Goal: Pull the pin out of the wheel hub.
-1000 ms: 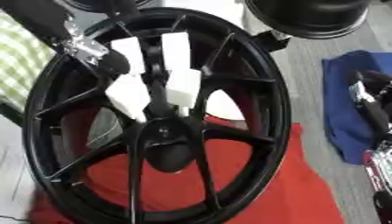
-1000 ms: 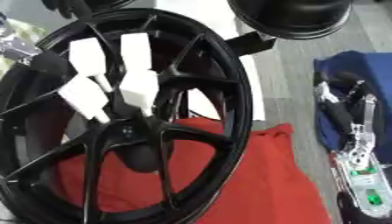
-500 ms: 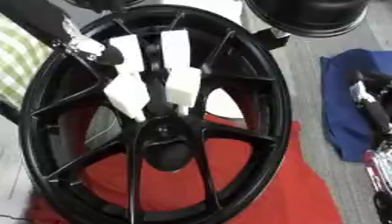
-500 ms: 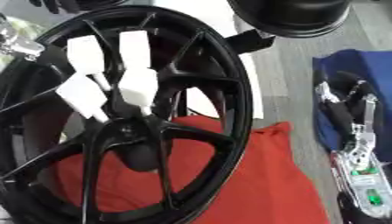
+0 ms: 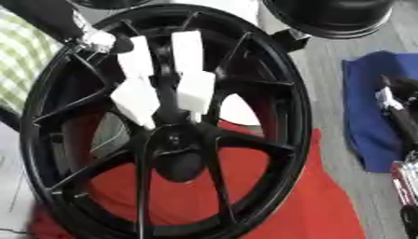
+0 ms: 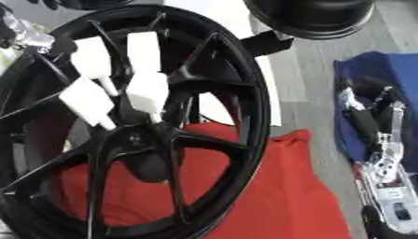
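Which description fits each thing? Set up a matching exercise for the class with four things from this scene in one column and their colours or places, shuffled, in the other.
Things:
1. wheel
2. cloth under the wheel
3. cloth at the right
4. left hand

Descriptions:
A. blue
B. black and silver, by a white block
C. black, lying flat
D. red

Pairs: 1-C, 2-D, 3-A, 4-B

Red cloth (image 5: pixel 269 196) spread low in view; blue cloth (image 5: pixel 372 116) at right on grey floor (image 6: pixel 306 79), apart from red one; green-checked fabric (image 5: pixel 20 65) at left edge; black round object (image 6: pixel 314 16) at top; white sheet (image 6: pixel 265 93) near centre
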Motion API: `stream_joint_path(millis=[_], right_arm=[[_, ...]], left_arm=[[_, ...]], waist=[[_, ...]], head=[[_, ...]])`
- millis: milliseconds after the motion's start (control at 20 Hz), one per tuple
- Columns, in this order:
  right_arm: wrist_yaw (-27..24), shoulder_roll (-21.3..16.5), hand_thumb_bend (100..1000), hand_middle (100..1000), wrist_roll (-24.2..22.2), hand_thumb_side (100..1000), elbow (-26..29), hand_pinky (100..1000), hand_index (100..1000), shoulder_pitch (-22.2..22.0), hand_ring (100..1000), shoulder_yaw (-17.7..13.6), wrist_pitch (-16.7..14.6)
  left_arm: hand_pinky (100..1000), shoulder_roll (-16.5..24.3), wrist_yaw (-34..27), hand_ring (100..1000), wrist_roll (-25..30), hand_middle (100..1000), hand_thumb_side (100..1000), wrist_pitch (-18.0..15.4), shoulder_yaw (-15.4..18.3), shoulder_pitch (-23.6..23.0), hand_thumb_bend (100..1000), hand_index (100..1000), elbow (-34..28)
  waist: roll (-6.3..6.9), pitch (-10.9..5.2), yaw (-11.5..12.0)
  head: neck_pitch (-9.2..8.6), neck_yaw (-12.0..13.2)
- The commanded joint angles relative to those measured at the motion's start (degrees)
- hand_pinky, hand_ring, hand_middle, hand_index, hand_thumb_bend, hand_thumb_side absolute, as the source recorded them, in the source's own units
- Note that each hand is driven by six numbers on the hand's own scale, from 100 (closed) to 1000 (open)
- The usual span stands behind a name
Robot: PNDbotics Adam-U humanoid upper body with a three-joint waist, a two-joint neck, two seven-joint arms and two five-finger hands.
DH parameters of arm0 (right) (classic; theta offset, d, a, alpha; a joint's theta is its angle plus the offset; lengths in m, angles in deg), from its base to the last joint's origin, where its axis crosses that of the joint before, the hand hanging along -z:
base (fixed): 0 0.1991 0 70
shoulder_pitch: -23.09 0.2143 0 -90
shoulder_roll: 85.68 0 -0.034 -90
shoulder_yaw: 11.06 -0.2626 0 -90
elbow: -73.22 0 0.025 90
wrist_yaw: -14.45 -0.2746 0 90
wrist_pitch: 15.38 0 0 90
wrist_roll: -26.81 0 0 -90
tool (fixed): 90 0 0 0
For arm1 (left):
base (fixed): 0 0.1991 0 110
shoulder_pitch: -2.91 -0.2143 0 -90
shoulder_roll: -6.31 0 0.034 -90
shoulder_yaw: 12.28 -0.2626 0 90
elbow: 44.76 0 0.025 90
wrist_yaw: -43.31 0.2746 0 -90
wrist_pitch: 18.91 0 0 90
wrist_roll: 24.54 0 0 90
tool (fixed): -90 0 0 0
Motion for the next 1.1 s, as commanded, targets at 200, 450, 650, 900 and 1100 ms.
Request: stream_joint_path(millis=[200,450,650,900,1100], right_arm=[[0.3,-0.8,480,584,0.1,358,1.4,601,687,0.4,735,-0.4,0.1],[0.3,-0.8,482,584,0.0,357,1.4,601,687,0.5,735,-0.4,0.1],[0.2,-0.7,485,584,0.0,356,1.5,601,687,0.6,735,-0.4,0.0],[0.1,-0.6,488,584,0.0,355,1.4,601,687,0.7,735,-0.3,0.0],[0.0,-0.6,490,584,-0.1,354,1.4,601,687,0.8,735,-0.3,0.0]], left_arm=[[776,0.1,0.2,756,1.0,736,607,0.5,-0.4,0.4,453,819,1.3],[775,-0.4,0.3,754,1.0,734,578,-0.1,-0.7,0.3,452,818,2.4],[767,-1.3,1.3,746,1.0,724,535,-0.2,-1.2,0.3,426,811,4.0],[759,-2.3,2.2,735,1.0,711,500,-0.6,-1.8,0.4,400,801,5.5],[758,-2.9,2.6,734,1.0,711,504,-0.7,-2.2,0.4,400,801,6.3]], waist=[[-0.05,-0.81,-0.2],[-0.12,-0.77,-0.3],[-0.23,-0.71,-0.5],[-0.29,-0.65,-0.6],[-0.33,-0.64,-0.7]], head=[[-0.29,0.4],[-0.39,0.6],[-0.45,0.8],[-0.42,1.0],[-0.46,1.1]])
